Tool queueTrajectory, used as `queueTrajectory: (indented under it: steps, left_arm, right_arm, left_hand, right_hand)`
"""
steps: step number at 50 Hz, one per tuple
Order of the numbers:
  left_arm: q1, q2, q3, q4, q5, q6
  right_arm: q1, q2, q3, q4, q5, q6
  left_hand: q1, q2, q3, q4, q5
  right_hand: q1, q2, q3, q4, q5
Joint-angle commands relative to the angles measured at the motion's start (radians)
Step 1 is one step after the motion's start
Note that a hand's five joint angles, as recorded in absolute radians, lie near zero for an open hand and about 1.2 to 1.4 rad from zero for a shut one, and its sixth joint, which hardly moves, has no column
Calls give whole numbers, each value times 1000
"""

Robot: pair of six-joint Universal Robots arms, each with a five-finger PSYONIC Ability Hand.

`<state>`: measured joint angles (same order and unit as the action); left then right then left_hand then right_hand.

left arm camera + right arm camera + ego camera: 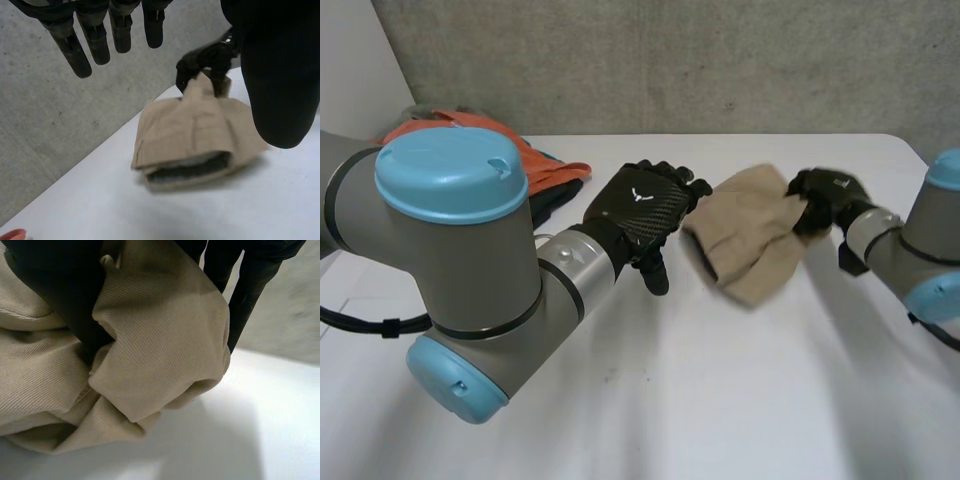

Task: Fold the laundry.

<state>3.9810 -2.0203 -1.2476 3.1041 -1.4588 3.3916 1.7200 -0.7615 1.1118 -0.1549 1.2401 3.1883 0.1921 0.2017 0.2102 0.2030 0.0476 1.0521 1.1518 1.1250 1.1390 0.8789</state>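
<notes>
On the table we had the tan cloth, folded into a thick bundle.

- Right hand: on the cloth's edge on the side away from the left hand. Clamped. In its wrist view we saw the thumb pressed into the fabric and the fingers down the other side, with a bunched fold pinched between them.
- The gripped end of the cloth sat raised, with shadow on the table under it. We couldn't tell if the other end touched the table.
- Left hand: just beside the cloth, opposite the right hand and not touching it. Its fingers were straight, slightly apart and holding nothing.
- The left wrist view showed the cloth's open end facing that hand, with stacked layers and a dark gap between them.
- Pile: orange and dark laundry, well apart from the cloth and beyond the left hand, at the table's edge near the grey wall.
- Left arm: its elbow was nearer the camera than the cloth, clear of it.
</notes>
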Motion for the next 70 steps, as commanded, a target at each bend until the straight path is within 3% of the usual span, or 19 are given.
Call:
queueTrajectory:
  steps: [1, 6, 10, 19, 27, 29, 30, 35, 39, 45, 50, 51, 57, 62, 66, 70]
  left_arm:
    - [12, -1, 10, 2, 0, 0]
    - [17, -9, 23, 2, 0, 0]
    - [15, -15, 31, 2, 0, 2]
    - [15, -17, 28, 1, 0, 3]
    - [17, -17, 28, 1, 3, 5]
    - [15, -17, 30, 1, 3, 5]
    - [15, -17, 30, 1, 3, 5]
    - [14, -15, 28, 1, 3, 2]
    - [14, -14, 24, 1, 1, 2]
    - [15, -14, 25, 1, 1, 2]
    - [29, -9, 36, 4, 0, 6]
    - [38, -6, 39, 5, -2, 6]
    - [161, -11, 108, 79, -25, 12]
    - [260, -37, 191, 201, -63, 41]
    - [357, -130, 286, 238, -42, 155]
    - [476, -246, 390, 170, -15, 348]
  right_arm:
    - [-45, 180, -343, 11, 174, 21]
    - [-100, 373, -673, 101, 251, 27]
    - [-146, 482, -864, 162, 262, 25]
    - [-263, 507, -892, 195, 234, 2]
    - [-332, 513, -914, 232, 199, -151]
    - [-333, 513, -915, 238, 209, -230]
    - [-333, 513, -914, 238, 217, -269]
    - [-333, 548, -922, 215, 401, -635]
    - [-338, 553, -911, 120, 423, -726]
    - [-326, 513, -870, 101, 401, -732]
    - [-297, 361, -640, 22, 326, -717]
    - [-280, 284, -518, -23, 294, -706]
    - [-224, -30, -78, -221, 188, -613]
    - [-165, -241, 250, -353, 3, -483]
    - [-148, -330, 405, -350, -149, -440]
    - [-125, -441, 503, -250, -257, -424]
  left_hand:
    - [-8, -17, -26, -19, -38]
    - [-8, -18, -26, -19, -38]
    - [-8, -18, -26, -19, -38]
    - [-5, -15, -23, -16, -35]
    - [-8, -18, -26, -19, -38]
    - [-8, -18, -26, -19, -38]
    - [-8, -18, -26, -19, -38]
    - [-8, -18, -26, -19, -38]
    - [-8, -18, -26, -19, -38]
    - [-8, -18, -26, -19, -38]
    - [-14, -23, -32, -25, -44]
    - [-14, -23, -32, -25, -44]
    - [-5, -15, -23, -16, -35]
    - [4, -6, -14, -7, -26]
    - [-2, -12, -20, -13, -32]
    - [4, -6, -14, -7, -26]
  right_hand:
    - [344, 244, 271, 257, 343]
    - [344, 244, 271, 257, 343]
    - [344, 244, 271, 257, 343]
    - [344, 244, 271, 257, 343]
    - [344, 244, 271, 257, 343]
    - [-800, -900, -873, -887, -801]
    - [-878, -977, -950, -964, -879]
    - [-878, -977, -950, -964, -879]
    - [-878, -977, -950, -964, -879]
    - [-878, -977, -950, -964, -879]
    - [-878, -977, -950, -964, -879]
    - [-878, -977, -950, -964, -879]
    - [-878, -977, -950, -964, -879]
    - [-878, -977, -950, -964, -879]
    - [-878, -977, -950, -964, -879]
    - [-878, -977, -950, -964, -879]
